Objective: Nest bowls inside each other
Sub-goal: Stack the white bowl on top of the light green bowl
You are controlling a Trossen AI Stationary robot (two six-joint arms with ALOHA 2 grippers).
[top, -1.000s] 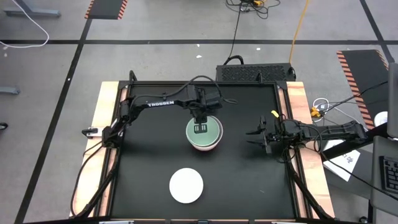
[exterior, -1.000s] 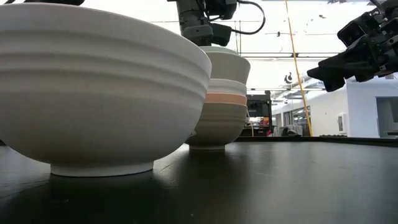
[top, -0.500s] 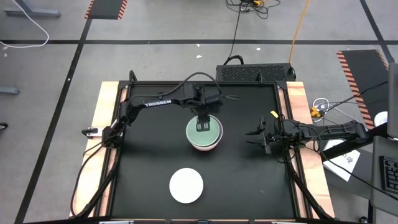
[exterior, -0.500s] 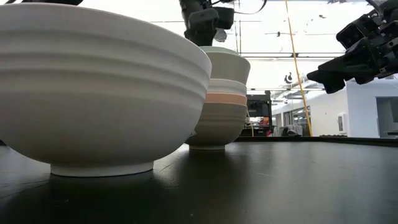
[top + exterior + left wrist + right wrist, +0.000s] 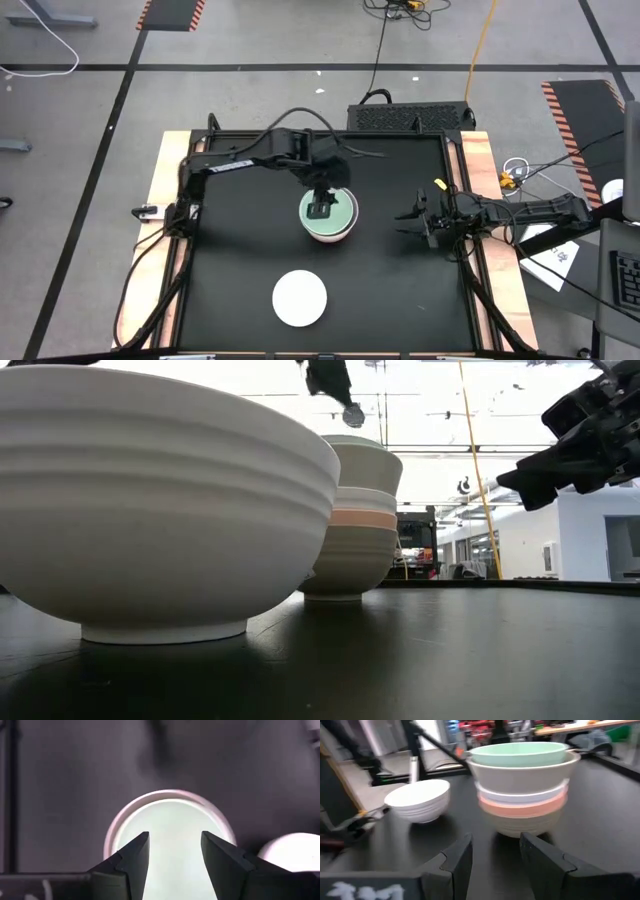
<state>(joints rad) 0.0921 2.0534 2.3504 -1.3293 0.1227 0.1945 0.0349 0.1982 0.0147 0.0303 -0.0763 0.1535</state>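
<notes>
A stack of several nested bowls (image 5: 328, 217) stands mid-table with the mint green bowl (image 5: 519, 754) on top. Under it in the right wrist view are an olive-grey bowl (image 5: 522, 776), a white one, an orange-coral one (image 5: 520, 809) and a beige one resting on the mat. One white bowl (image 5: 300, 298) sits apart near the table's near edge, on its foot. My left gripper (image 5: 322, 208) hangs open above the stack, clear of it (image 5: 348, 410); its wrist view looks down into the mint bowl (image 5: 172, 820). My right gripper (image 5: 415, 222) waits open by the table's right side, pointing at the stack.
The black mat (image 5: 240, 270) is bordered by wooden strips (image 5: 165, 190) on its left and right. A black box (image 5: 410, 117) sits beyond the far edge. In the low view the lone white bowl (image 5: 160, 500) fills the foreground and hides part of the stack (image 5: 360, 520).
My left gripper has risen straight up off the top of the stack, with its arm drawing up higher over the table. The mint green bowl has stayed nested on top. My right arm has kept still.
</notes>
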